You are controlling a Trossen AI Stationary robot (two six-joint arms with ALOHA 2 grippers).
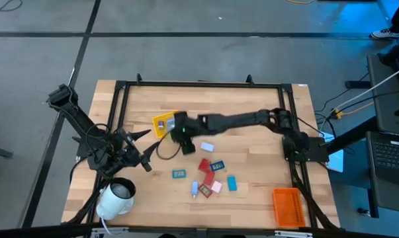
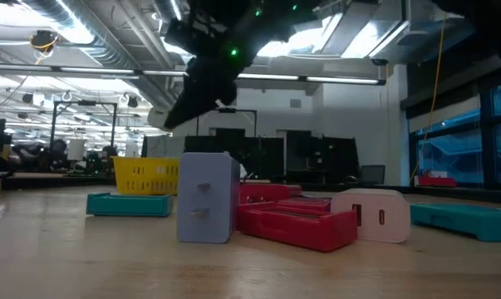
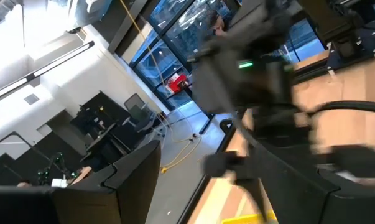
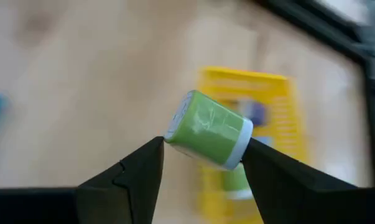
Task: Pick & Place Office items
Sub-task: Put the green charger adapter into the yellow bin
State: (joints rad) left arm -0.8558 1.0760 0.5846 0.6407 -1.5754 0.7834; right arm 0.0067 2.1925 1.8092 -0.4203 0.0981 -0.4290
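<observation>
overhead and table-level views share the yellow tray (image 1: 162, 123).

Right arm (image 1: 242, 120) outstretched, fingers (image 4: 140, 168) clamped; left arm (image 1: 87, 129) folded at table's left edge.

Seen level across the wooden table (image 2: 84, 257). At the centre, a pale lavender block (image 2: 207, 198) standing upright, nearest the camera. Touching its 3 o'clock side, red flat pieces (image 2: 296, 220) stacked low. Further toward 3 o'clock, a white-pink piece (image 2: 370, 216) against the red ones, then a teal flat piece (image 2: 466, 219) at the edge. Toward 9 o'clock, another teal flat piece (image 2: 130, 204) lying flat, with a yellow ribbed tray (image 2: 146, 175) behind it. At 12 o'clock, a dark arm (image 2: 213, 62) hanging above the table, a green light on it; its tip too dark to read. Beyond, a workshop room with desks and ceiling lights.
</observation>
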